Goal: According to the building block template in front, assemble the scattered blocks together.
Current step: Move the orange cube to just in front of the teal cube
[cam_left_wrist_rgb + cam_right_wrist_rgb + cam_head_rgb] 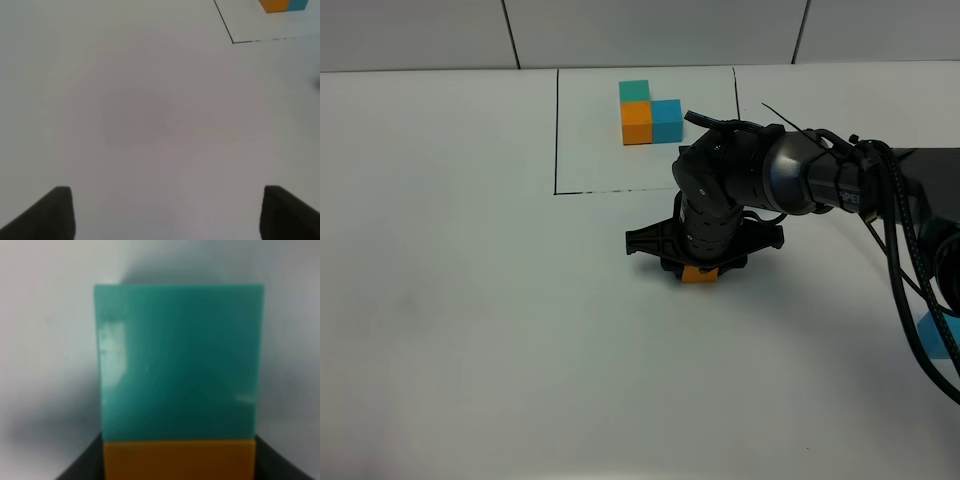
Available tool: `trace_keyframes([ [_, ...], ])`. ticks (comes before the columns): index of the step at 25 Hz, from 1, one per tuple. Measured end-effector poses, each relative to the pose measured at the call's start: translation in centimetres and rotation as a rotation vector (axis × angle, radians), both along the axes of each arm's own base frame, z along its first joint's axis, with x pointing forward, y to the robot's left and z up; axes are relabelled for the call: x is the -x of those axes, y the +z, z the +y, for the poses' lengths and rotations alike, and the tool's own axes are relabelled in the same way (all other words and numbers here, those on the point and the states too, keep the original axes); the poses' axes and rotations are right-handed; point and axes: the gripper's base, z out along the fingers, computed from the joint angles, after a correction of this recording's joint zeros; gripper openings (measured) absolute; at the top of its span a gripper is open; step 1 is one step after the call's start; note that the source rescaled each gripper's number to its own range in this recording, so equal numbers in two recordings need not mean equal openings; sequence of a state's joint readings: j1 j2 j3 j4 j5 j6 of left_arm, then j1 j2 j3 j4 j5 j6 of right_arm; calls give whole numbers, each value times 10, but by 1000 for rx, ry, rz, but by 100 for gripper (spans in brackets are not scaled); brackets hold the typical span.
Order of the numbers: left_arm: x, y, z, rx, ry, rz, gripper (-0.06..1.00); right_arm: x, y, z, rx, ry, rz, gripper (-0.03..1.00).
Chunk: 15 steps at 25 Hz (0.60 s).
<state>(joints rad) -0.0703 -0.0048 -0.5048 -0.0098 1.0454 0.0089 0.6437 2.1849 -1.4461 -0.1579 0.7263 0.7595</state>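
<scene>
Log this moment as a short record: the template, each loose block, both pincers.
template: teal, orange and blue cubes joined in an L, inside black frame
right pincer: at mid-table, shut on orange block
teal block: flush against the orange block, just beyond the pincer; hidden under the arm from above
blue block: alone at the right edge, partly behind cables
left pincer: open, over bare table

Teal cube (180, 360) flush against orange cube (179, 460)
</scene>
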Motion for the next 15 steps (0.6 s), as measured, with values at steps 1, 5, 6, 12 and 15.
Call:
trace_keyframes([
  [1, 0, 0, 0, 0, 0, 0, 68, 0, 0, 0, 0, 0, 0, 1],
  [5, 0, 0, 0, 0, 0, 0, 68, 0, 0, 0, 0, 0, 0, 1],
  [6, 0, 0, 0, 0, 0, 0, 68, 0, 0, 0, 0, 0, 0, 1],
  [12, 0, 0, 0, 0, 0, 0, 68, 0, 0, 0, -11, -2, 7, 1],
  [15, 0, 0, 0, 0, 0, 0, 68, 0, 0, 1, -19, -3, 9, 12],
])
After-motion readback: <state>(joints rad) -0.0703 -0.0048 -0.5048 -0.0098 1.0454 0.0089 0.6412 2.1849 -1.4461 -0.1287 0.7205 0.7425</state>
